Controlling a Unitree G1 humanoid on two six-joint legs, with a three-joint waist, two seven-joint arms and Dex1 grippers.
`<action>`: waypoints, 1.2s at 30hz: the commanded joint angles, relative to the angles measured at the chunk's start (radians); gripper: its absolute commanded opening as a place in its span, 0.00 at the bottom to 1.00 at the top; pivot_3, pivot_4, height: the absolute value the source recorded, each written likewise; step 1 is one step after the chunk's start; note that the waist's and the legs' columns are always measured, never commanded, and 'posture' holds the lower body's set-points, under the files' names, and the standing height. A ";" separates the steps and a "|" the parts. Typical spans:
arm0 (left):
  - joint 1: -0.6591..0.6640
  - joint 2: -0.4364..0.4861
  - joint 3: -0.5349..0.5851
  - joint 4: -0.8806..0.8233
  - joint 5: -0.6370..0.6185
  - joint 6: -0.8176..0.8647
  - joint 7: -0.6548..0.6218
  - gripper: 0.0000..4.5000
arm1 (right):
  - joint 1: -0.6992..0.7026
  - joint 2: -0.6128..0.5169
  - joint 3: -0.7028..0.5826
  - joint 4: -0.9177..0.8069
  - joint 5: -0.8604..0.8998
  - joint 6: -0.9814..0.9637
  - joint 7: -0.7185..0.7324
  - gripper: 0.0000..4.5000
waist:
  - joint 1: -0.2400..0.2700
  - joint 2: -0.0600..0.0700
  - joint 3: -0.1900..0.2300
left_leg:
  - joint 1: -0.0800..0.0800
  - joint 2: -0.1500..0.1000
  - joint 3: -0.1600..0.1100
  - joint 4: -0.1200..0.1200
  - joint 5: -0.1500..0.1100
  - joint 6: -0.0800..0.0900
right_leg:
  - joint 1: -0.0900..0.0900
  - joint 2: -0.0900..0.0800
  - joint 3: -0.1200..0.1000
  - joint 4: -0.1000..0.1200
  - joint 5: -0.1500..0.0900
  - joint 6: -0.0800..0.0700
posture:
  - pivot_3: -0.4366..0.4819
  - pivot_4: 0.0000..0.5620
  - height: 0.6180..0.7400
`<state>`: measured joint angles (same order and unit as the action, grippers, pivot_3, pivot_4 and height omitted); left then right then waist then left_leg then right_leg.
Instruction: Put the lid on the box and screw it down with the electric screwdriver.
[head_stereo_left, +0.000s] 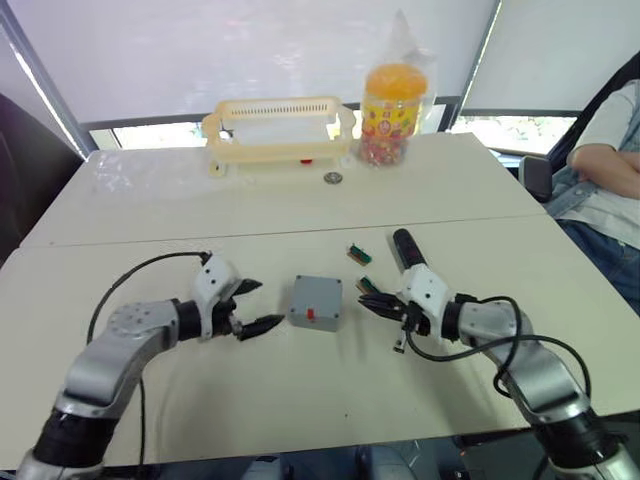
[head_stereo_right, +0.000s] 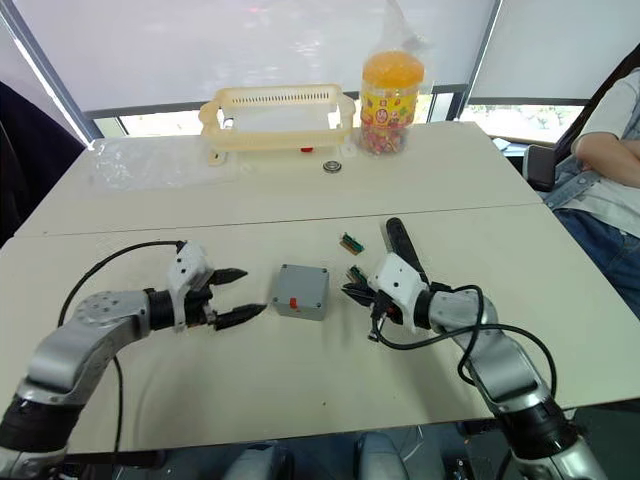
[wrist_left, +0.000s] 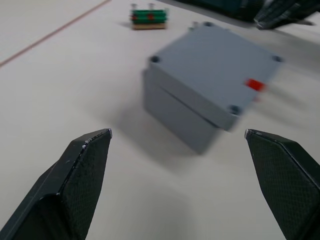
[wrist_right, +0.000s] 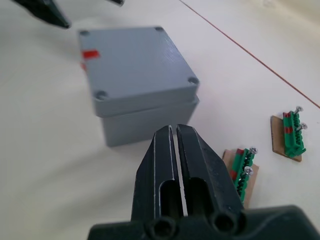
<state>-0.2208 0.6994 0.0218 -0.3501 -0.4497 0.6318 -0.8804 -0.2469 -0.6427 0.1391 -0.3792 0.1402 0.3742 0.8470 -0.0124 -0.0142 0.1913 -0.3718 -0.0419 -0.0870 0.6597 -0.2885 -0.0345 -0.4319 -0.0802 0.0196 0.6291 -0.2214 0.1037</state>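
Black electric screwdriver (head_stereo_left: 406, 250) lies pointing away from robot.

The two eye views look forward and down from the head over the tabletop (head_stereo_left: 300, 400), side by side, so both take in both arms, the box (head_stereo_left: 315, 303) at the middle and the basket (head_stereo_left: 280, 130) and jar (head_stereo_left: 393, 115) at the far edge. The left wrist view sits low and close behind the left pincer (wrist_left: 177, 140), facing the box (wrist_left: 210, 100) from the robot's left. The right wrist view sits just behind the right pincer (wrist_right: 175, 145), facing the same box (wrist_right: 137, 80) from the opposite side; each wrist view catches the other pincer's tips beyond it.
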 joint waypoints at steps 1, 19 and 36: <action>-0.006 0.018 0.012 -0.037 -0.022 0.005 -0.013 0.98 | 0.012 -0.011 -0.022 -0.064 0.030 0.018 0.004 0.02 | 0.002 0.000 0.000 | 0.000 0.000 0.000 0.001 0.000 0.000 | 0.001 0.000 0.000 0.000 0.000 0.000 | 0.48 0.27 1.00; -0.086 -0.075 -0.126 0.092 0.078 -0.101 0.004 0.98 | -0.008 0.024 0.050 -0.026 0.000 0.000 -0.033 0.02 | 0.001 0.000 0.000 | 0.000 0.000 0.000 0.003 0.000 0.000 | 0.002 0.000 0.000 0.000 0.000 0.000 | 0.48 0.27 1.00; -0.095 -0.123 -0.099 0.130 0.106 -0.129 0.029 0.98 | -0.013 0.042 0.059 -0.014 -0.011 -0.011 -0.043 0.02 | 0.000 0.000 0.000 | 0.000 0.000 0.000 0.003 0.000 0.000 | 0.002 0.000 0.000 0.000 0.000 0.000 | 0.48 0.27 1.00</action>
<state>-0.3191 0.5663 -0.1023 -0.1765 -0.3198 0.4976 -0.8445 -0.2460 -0.6069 0.2034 -0.3854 0.1296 0.3853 0.8080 -0.0121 -0.0143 0.1913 -0.3717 -0.0424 -0.0871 0.6625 -0.2887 -0.0342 -0.4302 -0.0803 0.0192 0.6289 -0.2213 0.1037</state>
